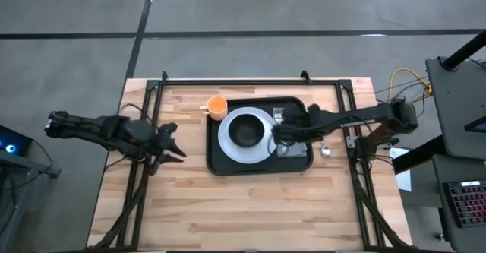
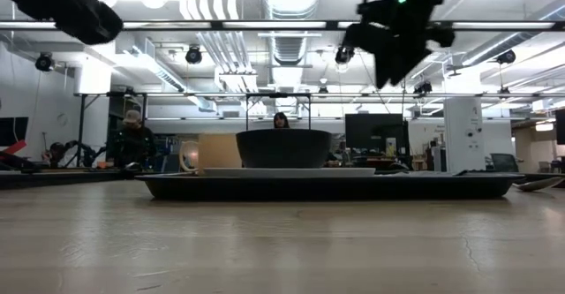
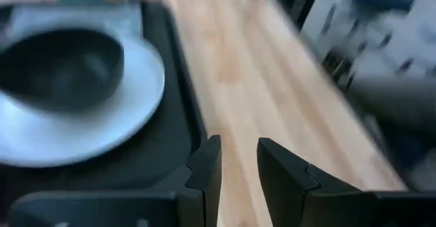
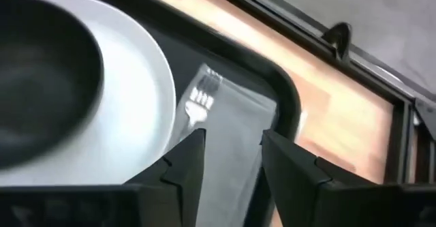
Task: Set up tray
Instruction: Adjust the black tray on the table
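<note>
The black tray [image 1: 220, 160] lies mid-table, its rim also in the low view [image 2: 327, 186]. On it sits a white plate [image 1: 228, 143] with a black bowl [image 1: 247, 131] in its middle. Right of the plate, a grey napkin [image 4: 238, 118] lies flat on the tray with a fork [image 4: 199, 99] on top. My right gripper [image 1: 279, 135] hovers open above the napkin's plate-side edge [image 4: 231, 152], well clear of the tray in the low view [image 2: 393, 60]. My left gripper [image 1: 176, 143] is open over bare wood just left of the tray [image 3: 238, 165].
An orange cup [image 1: 217, 107] stands at the tray's far left corner; whether on or beside the tray, I cannot tell. A spoon [image 1: 325, 150] lies on the table right of the tray. Black frame rails [image 1: 250, 80] run along the far edge and both sides. Bare wood spreads toward the near edge.
</note>
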Robot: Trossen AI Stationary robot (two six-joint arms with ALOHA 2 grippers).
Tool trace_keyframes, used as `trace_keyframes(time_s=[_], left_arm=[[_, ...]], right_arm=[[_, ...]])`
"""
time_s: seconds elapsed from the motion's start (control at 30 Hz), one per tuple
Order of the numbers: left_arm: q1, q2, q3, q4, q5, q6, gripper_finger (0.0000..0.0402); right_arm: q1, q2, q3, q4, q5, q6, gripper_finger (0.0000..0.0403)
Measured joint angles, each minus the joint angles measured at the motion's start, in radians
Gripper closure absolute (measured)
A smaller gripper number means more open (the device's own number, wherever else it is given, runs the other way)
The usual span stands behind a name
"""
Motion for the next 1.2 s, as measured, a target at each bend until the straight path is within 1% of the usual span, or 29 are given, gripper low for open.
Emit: trace_keyframes(time_s=[0.17, 0.27, 0.4, 0.57, 0.73, 0.87, 0.97, 1.07, 1.2], left_arm=[[0.0, -0.147, -0.067, 0.062, -0.005, -0.004, 0.0325], [0.0, -0.186, -0.096, 0.074, -0.007, -0.004, 0.0325], [0.0, -0.196, -0.105, 0.087, -0.008, -0.002, 0.0325], [0.0, -0.183, -0.121, 0.101, -0.008, -0.001, 0.0325], [0.0, -0.192, -0.189, 0.171, -0.008, -0.002, 0.0325], [0.0, -0.196, -0.246, 0.265, -0.008, -0.048, 0.0325], [0.0, -0.195, -0.268, 0.297, -0.008, -0.057, 0.0325], [0.0, -0.199, -0.282, 0.332, -0.007, -0.076, 0.0325], [0.0, -0.202, -0.297, 0.334, -0.007, -0.092, 0.0325]], right_arm=[[0.056, -0.108, -0.145, 0.004, 0.025, 0.104, 0.0245], [0.069, -0.167, -0.254, 0.004, 0.03, 0.2, 0.0237], [0.072, -0.223, -0.387, 0.03, 0.024, 0.329, 0.0227], [0.072, -0.252, -0.513, 0.113, 0.023, 0.393, 0.0218], [0.071, -0.251, -0.615, 0.153, 0.023, 0.486, 0.0215], [0.071, -0.239, -0.685, 0.253, 0.022, 0.494, 0.0215], [0.067, -0.227, -0.739, 0.344, 0.021, 0.485, 0.0215], [0.06, -0.227, -0.774, 0.369, 0.02, 0.462, 0.0215], [0.053, -0.233, -0.794, 0.372, 0.02, 0.465, 0.0215]])
